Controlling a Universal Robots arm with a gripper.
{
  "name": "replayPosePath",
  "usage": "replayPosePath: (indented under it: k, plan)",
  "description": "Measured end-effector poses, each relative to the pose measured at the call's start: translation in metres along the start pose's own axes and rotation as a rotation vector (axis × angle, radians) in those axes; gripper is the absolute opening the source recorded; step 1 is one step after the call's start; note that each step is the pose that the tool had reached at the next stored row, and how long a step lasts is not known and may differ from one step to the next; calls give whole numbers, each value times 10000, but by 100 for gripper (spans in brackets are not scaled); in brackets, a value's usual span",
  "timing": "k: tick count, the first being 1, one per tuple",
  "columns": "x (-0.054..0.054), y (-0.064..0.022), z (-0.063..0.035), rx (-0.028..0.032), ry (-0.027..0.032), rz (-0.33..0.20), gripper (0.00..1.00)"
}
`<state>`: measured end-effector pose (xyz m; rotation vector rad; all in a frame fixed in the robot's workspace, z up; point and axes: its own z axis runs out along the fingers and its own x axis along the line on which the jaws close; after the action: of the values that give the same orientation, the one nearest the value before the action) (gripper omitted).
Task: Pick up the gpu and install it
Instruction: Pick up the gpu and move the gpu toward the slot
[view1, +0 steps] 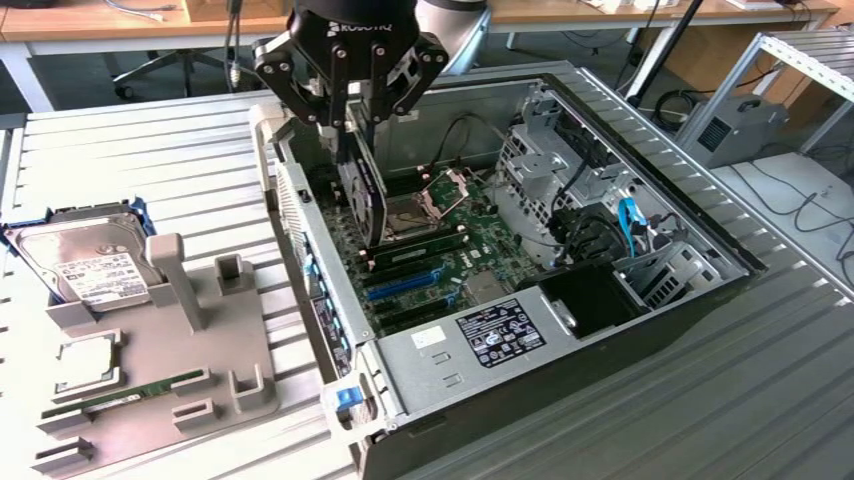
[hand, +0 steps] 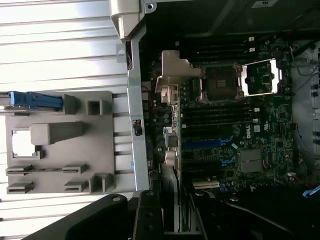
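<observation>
Black gripper (view1: 350, 115) pinching the gpu (view1: 363, 195) on edge, hanging low over the motherboard (view1: 461, 228) inside the open computer case (view1: 601, 360).

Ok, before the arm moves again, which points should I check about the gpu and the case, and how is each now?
1. gpu gripped by the tool: ok.
2. Card upright, over the motherboard: ok.
3. Case side open: ok.
4. Blue slots free: ok.
5. Card seated in a slot: not ok, held clear of the blue slots.
6. Edge lined up with slot: cannot tell.
</observation>
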<state>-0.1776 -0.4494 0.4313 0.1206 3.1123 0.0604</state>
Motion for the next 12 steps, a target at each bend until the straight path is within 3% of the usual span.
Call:
replayPosePath:
  k: [12]
  plan:
    - [-91, 5, 63, 2, 0, 1, 27]
